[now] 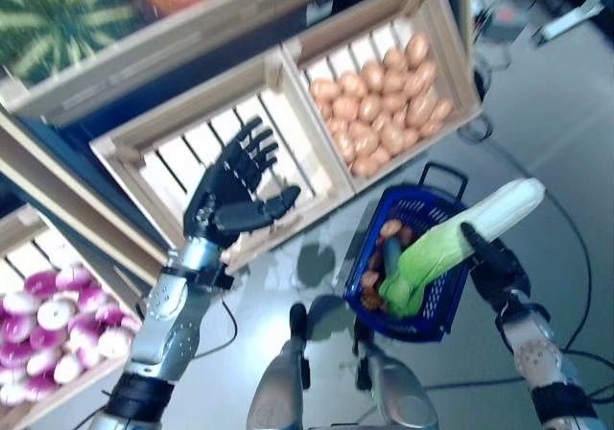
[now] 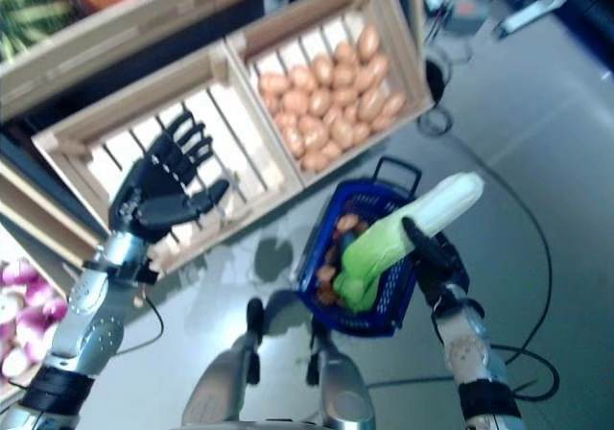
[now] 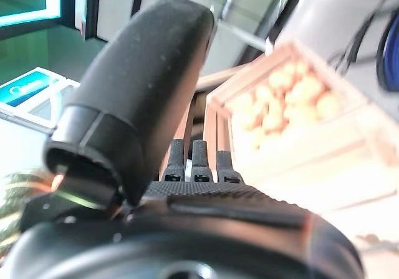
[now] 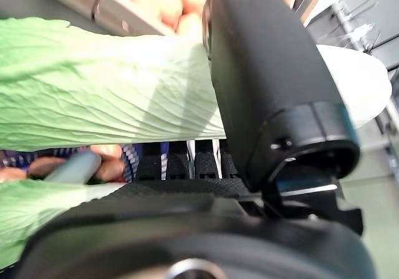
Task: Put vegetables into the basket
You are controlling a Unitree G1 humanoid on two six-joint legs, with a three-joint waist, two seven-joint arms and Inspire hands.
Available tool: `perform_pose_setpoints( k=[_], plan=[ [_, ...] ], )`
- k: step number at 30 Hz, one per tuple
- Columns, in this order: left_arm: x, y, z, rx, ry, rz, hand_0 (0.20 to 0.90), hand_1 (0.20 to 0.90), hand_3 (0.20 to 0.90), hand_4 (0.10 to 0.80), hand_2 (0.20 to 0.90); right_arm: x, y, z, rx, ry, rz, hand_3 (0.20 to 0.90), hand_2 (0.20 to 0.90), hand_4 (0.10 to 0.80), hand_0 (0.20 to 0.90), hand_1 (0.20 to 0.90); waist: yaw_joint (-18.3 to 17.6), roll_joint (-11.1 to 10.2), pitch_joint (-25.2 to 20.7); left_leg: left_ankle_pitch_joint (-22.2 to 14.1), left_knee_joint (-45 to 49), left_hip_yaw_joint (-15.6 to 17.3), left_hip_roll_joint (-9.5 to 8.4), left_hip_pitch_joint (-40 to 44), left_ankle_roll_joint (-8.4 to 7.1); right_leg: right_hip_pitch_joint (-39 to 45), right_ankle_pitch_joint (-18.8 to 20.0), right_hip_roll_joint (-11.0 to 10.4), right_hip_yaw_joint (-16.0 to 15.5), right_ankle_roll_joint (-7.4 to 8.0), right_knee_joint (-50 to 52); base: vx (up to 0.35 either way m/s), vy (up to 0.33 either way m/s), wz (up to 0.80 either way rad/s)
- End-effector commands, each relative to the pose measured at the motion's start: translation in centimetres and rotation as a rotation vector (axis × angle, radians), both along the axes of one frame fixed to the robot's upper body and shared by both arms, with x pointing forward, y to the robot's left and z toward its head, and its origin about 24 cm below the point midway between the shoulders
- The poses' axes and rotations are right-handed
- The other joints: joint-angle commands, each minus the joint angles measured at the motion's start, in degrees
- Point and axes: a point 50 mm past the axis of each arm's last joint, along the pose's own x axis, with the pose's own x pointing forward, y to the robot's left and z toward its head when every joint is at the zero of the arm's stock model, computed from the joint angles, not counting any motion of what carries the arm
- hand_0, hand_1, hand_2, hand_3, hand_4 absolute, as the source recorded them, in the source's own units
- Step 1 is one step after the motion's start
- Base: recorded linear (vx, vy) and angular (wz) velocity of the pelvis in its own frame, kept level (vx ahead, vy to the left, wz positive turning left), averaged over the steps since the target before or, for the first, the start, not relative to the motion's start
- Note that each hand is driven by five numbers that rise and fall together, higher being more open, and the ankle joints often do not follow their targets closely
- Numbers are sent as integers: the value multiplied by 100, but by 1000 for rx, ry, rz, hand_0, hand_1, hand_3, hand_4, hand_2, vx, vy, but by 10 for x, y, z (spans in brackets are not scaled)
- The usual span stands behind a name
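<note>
Right hand [image 1: 494, 262] clamped round the pale stalk end of a long, light, floppy-leafed cabbage [image 1: 451, 243] slanting over the blue basket [image 1: 434, 310], best gripped there; left hand [image 1: 235, 195] spread open, holding nothing.

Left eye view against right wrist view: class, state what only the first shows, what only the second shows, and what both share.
Only the left eye view shows the open left hand over the empty crate, and purple-white vegetables in another crate. Only the right wrist view shows the right hand thumb pressed on the cabbage up close. Both show the cabbage, potatoes and blue basket.
</note>
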Motion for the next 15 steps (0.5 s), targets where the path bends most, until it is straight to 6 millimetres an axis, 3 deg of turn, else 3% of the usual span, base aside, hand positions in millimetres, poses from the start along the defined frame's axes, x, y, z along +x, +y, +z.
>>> perform_pose_setpoints(
  k=[1,7,15],
  plan=[
    [-18,5,62,-63,-399,-1,900,900,900,800,900,9,-18,55,4,-306,-162,300,300,400,300,300,32,-43,-259,-642,873,-50,-214,-471,-132,-340,-431,-142,24,56,970,-166,22,7],
    [-12,-27,94,-130,-565,-92,900,900,900,800,900,47,-3,71,46,-343,-141,300,300,400,300,300,142,15,153,-995,2115,-111,-285,-1641,-126,-1413,-772,-382,-68,-73,2208,-132,-6,18],
    [-10,-37,110,-152,-656,-140,900,900,900,800,900,71,1,75,51,-280,-103,300,300,400,300,300,269,48,216,-1407,3269,-84,-329,-2524,-29,-2361,-1135,-540,29,-203,3470,-20,8,7]
  ],
)
